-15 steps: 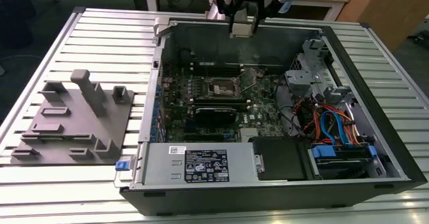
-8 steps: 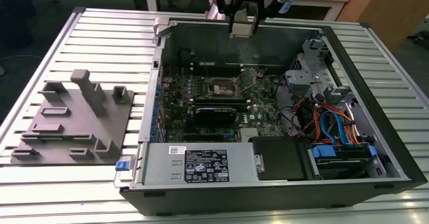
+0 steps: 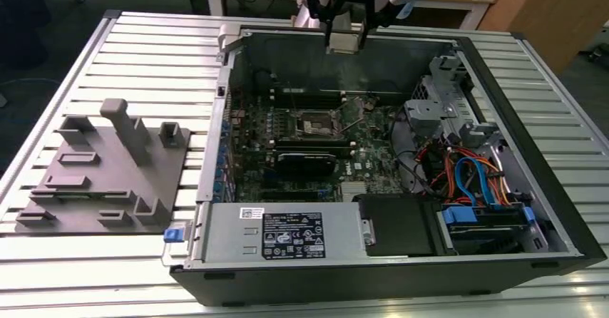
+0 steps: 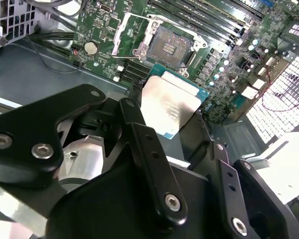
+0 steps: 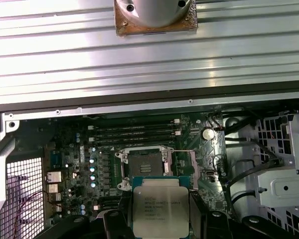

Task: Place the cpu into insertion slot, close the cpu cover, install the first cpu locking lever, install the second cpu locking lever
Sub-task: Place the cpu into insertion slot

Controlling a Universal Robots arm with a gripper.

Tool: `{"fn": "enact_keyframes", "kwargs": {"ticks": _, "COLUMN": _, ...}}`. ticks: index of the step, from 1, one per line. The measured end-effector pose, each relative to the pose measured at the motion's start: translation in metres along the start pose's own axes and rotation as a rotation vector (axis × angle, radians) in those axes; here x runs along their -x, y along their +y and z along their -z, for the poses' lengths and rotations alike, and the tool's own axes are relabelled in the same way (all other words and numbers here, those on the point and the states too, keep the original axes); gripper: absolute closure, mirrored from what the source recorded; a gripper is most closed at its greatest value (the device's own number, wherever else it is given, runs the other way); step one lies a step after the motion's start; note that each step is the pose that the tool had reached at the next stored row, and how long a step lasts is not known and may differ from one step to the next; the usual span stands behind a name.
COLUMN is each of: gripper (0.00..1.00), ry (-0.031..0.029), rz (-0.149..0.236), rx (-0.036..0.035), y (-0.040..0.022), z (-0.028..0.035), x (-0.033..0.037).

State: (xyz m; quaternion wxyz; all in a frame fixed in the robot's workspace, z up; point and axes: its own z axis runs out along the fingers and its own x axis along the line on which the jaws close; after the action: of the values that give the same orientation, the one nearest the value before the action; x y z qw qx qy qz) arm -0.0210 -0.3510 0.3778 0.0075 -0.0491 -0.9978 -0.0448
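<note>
Over the computer case on the tabletop, the hand, upper middle of the exterior view, clamps the cpu, the insertion slot below, near centre.

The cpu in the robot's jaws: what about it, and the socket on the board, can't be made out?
- Underside of the cpu: turned away in both wrist views, hidden by its own top.
- One cpu edge: cut off by the frame edge in the first wrist view.
- Where the jaws press the cpu: covered by black linkage arms in the second wrist view.
- Contacts inside the insertion slot: too small in the exterior view.
</note>
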Motion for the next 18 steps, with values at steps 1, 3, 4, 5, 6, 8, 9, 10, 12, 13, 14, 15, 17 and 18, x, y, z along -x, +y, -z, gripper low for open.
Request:
{"fn": "enact_keyframes", "kwargs": {"ticks": 1, "gripper": 0.46, "ry": 0.0, "rz": 0.0, "rx": 0.0, "y": 0.0, "z": 0.0, "x": 0.0}}
{"fn": "enact_keyframes", "kwargs": {"ticks": 3, "gripper": 0.46, "ry": 0.0, "rz": 0.0, "rx": 0.0, "y": 0.0, "z": 0.0, "x": 0.0}}
{"fn": "enact_keyframes", "kwargs": {"ticks": 4, "gripper": 0.46, "ry": 0.0, "rz": 0.0, "rx": 0.0, "y": 0.0, "z": 0.0, "x": 0.0}}
{"fn": "enact_keyframes", "kwargs": {"ticks": 5, "gripper": 0.46, "ry": 0.0, "rz": 0.0, "rx": 0.0, "y": 0.0, "z": 0.0, "x": 0.0}}
{"fn": "enact_keyframes", "kwargs": {"ticks": 6, "gripper": 0.46, "ry": 0.0, "rz": 0.0, "rx": 0.0, "y": 0.0, "z": 0.0, "x": 0.0}}
{"fn": "enact_keyframes", "kwargs": {"ticks": 8, "gripper": 0.46, "ry": 0.0, "rz": 0.0, "rx": 0.0, "y": 0.0, "z": 0.0, "x": 0.0}}
{"fn": "enact_keyframes", "kwargs": {"ticks": 9, "gripper": 0.46, "ry": 0.0, "rz": 0.0, "rx": 0.0001, "y": 0.0, "z": 0.0, "x": 0.0}}
{"fn": "enact_keyframes", "kwargs": {"ticks": 10, "gripper": 0.46, "ry": 0.0, "rz": -0.001, "rx": 0.0, "y": 0.0, "z": 0.0, "x": 0.0}}
{"fn": "enact_keyframes", "kwargs": {"ticks": 12, "gripper": 0.46, "ry": -0.0011, "rz": -0.012, "rx": 0.0003, "y": 0.0, "z": 0.0, "x": -0.0001}}
{"fn": "enact_keyframes", "kwargs": {"ticks": 13, "gripper": 0.46, "ry": -0.0022, "rz": -0.024, "rx": 0.0005, "y": 0.0, "z": 0.0, "x": 0.0}}
{"fn": "enact_keyframes", "kwargs": {"ticks": 14, "gripper": 0.46, "ry": -0.0034, "rz": -0.038, "rx": 0.0006, "y": 0.0, "z": 0.0, "x": 0.0}}
{"fn": "enact_keyframes", "kwargs": {"ticks": 15, "gripper": 0.46, "ry": -0.0048, "rz": -0.053, "rx": 0.0009, "y": 0.0, "z": -0.0001, "x": 0.0}}
{"fn": "enact_keyframes", "kwargs": {"ticks": 17, "gripper": 0.46, "ry": -0.0076, "rz": -0.085, "rx": 0.0014, "y": 0.0, "z": -0.0002, "x": 0.0}}
{"fn": "enact_keyframes", "kwargs": {"ticks": 18, "gripper": 0.46, "ry": -0.0092, "rz": -0.103, "rx": 0.0017, "y": 0.0, "z": -0.0003, "x": 0.0}}
